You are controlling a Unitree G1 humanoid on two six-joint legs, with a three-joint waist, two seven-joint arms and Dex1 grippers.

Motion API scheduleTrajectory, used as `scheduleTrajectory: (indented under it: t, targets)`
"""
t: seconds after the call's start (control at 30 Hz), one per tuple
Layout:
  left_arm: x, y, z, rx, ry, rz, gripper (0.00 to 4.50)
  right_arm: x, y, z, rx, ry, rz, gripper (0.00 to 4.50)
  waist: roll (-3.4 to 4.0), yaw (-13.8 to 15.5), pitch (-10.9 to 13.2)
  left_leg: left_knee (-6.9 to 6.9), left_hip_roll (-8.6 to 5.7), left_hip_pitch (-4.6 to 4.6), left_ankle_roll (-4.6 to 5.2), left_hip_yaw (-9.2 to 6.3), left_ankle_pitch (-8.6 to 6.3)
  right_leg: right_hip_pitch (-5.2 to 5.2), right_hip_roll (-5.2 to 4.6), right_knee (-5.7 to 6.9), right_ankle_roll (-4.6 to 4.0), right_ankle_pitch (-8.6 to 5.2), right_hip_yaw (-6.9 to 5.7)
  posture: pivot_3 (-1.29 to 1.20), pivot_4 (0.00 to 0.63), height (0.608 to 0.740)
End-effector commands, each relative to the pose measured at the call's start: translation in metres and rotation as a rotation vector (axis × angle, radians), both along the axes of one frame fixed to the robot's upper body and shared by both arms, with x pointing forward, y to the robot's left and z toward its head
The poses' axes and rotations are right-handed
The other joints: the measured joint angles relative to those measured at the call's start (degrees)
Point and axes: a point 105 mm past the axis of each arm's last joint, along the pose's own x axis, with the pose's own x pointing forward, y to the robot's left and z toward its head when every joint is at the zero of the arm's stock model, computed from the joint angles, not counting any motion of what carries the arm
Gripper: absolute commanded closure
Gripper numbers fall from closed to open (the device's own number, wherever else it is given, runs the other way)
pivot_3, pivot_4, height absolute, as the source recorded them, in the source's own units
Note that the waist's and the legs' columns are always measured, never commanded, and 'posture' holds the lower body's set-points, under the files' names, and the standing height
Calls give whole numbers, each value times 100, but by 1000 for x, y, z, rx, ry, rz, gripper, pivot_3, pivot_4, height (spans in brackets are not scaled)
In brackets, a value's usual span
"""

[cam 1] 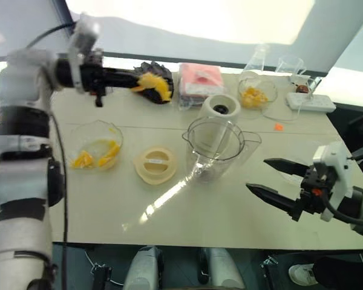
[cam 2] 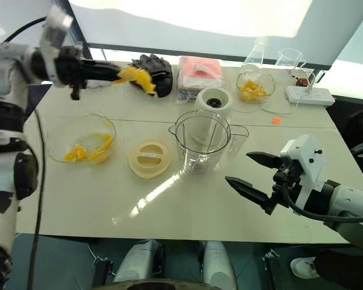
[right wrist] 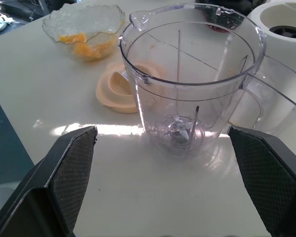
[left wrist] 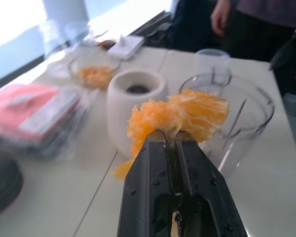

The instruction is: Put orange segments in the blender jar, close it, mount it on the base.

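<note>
Left wrist view shows the left gripper [left wrist: 170, 136] clamped tight on a ragged clump of orange segments [left wrist: 180, 116], held up over the far left of the table [cam 1: 230, 211], well left of the blender jar [cam 1: 216, 148] standing empty mid-table just in front of the base [cam 1: 221, 109]. The pulp looks soft, wet and light, likely to tear or slip, so a gentle pinch through its thick middle seems safest. The right gripper [cam 1: 275, 176] waits wide open and empty, near right of the jar.
</note>
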Motion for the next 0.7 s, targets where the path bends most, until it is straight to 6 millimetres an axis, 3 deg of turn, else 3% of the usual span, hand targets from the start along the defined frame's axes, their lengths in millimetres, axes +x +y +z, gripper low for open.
scheduleTrajectory:
  t: [0.03,0.17,0.37,0.5,0.63,0.7]
  targets:
    - [-2,-20,10,-7,-36,-52,4465,0,-3,8,4,-51,-15,0,5,-48,0,0,1,6,2,1,-1,0,1,2,4,2,6,0,150,740]
    - [2,-87,-22,40,25,-186,4465,-2,-2,5,17,-62,-48,0,8,35,0,3,1,8,2,-2,-1,3,21,13,5,4,2,0,150,740]
    - [-2,-124,-55,124,41,-271,4465,-7,-2,4,27,-72,-83,0,12,-17,0,7,-3,1,12,-10,-7,-2,19,5,4,3,8,0,150,740]
    - [5,-132,-77,229,38,-237,4465,-8,-1,3,33,-79,-101,0,12,0,0,7,-2,0,17,-13,-10,-3,19,3,5,3,6,0,150,740]
    - [7,-131,-83,262,46,-236,4465,-9,-3,3,34,-90,-124,0,12,0,0,7,5,0,17,-13,-10,-3,18,3,4,3,6,0,150,740]
    - [7,-130,-83,264,49,-234,3860,-9,-4,2,34,-91,-130,0,12,3,0,7,6,0,17,-13,-10,-3,17,3,4,3,6,0,150,740]
